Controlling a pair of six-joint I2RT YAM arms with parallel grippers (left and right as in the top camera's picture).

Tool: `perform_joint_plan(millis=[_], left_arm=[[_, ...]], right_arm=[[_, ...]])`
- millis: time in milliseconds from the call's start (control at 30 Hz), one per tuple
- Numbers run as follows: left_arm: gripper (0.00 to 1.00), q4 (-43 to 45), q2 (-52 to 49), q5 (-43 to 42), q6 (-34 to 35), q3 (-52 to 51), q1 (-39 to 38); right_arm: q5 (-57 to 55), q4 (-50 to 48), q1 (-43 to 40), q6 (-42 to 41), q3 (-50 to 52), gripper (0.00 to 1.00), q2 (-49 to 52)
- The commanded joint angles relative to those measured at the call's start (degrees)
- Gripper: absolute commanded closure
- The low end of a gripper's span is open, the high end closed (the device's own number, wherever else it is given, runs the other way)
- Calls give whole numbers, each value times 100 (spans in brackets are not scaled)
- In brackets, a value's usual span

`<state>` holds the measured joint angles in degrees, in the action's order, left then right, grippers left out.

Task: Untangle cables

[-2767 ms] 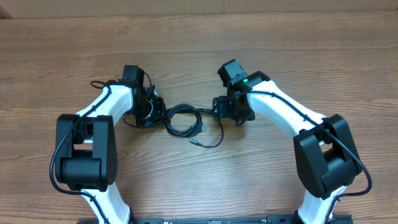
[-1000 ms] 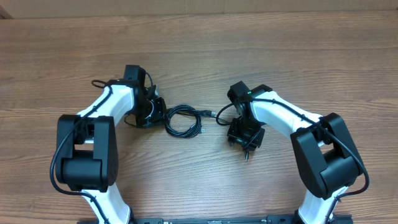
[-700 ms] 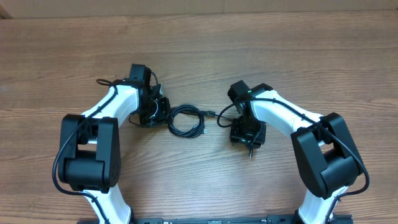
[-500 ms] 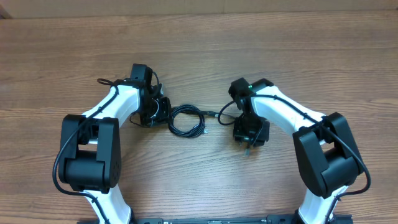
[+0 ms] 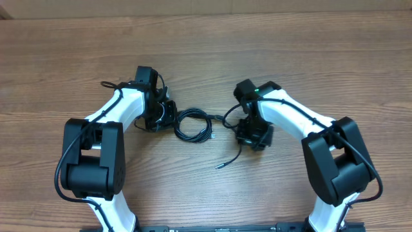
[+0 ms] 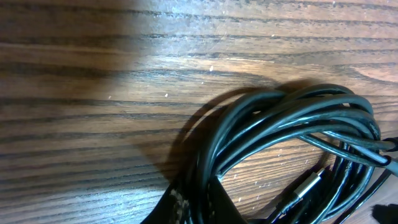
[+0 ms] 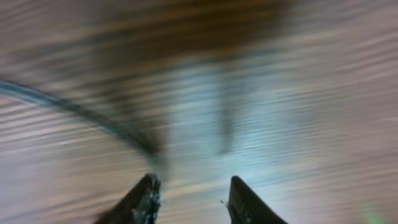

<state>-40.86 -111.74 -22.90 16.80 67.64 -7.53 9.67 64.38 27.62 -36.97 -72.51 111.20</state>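
On the wooden table (image 5: 206, 51) between the arms, the cables (image 5: 193, 124) lie coiled, the left gripper (image 5: 171, 118) pinched onto their edge. The right gripper (image 7: 189, 186) stands apart, with a loose cable (image 5: 228, 159) beside it.

- The cables (image 6: 280, 124) run off the left wrist view's right and bottom edges.
- The right wrist view is blurred; a loose cable (image 7: 74, 112) shows only as a streak.

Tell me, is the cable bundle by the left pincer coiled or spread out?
Coiled: the cables lie in overlapping loops, with one loose end trailing past the right pincer.
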Motion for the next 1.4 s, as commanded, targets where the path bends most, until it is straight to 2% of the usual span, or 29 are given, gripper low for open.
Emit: perform_joint_plan(millis=[0,167,333,467,567,633,733,767,867,933,1067,1167,1367], left_arm=[[90,66,-107,382,39,-39,-92],[90,61,-107,382,39,-39,-92],[89,63,-107,380,39,-39,-92],[88,57,-107,380,39,-39,-92],[88,57,-107,380,39,-39,-92],[88,57,-107,380,39,-39,-92],[89,52,-107,376,39,-39,-92],[90,52,-107,376,39,-39,-92],[94,37,-107,376,37,-39,-90],[96,2,-107,363,28,-35,-85],[96,-129,-105,17,-514,76,-70],[96,-387,-94,-76,-769,306,-70],[96,-868,-9,-44,-804,713,-79]], right_arm=[[994,-286,262,-654,24,53,15],[1012,-197,575,-1790,24,46,15],[839,-188,946,-2651,31,46,15],[407,-195,1237,-3904,186,46,15],[177,-260,1360,-4857,450,55,15],[98,-363,1368,-5136,601,61,15],[114,-675,1346,-5217,833,87,15],[107,-704,1340,-5171,846,96,15],[83,-728,1285,-4428,769,96,4],[83,-566,1134,-3237,570,96,-7],[-22,-190,828,-1766,214,96,-68],[-24,-83,616,-933,39,96,-203],[-20,-98,197,337,-188,96,-422]])
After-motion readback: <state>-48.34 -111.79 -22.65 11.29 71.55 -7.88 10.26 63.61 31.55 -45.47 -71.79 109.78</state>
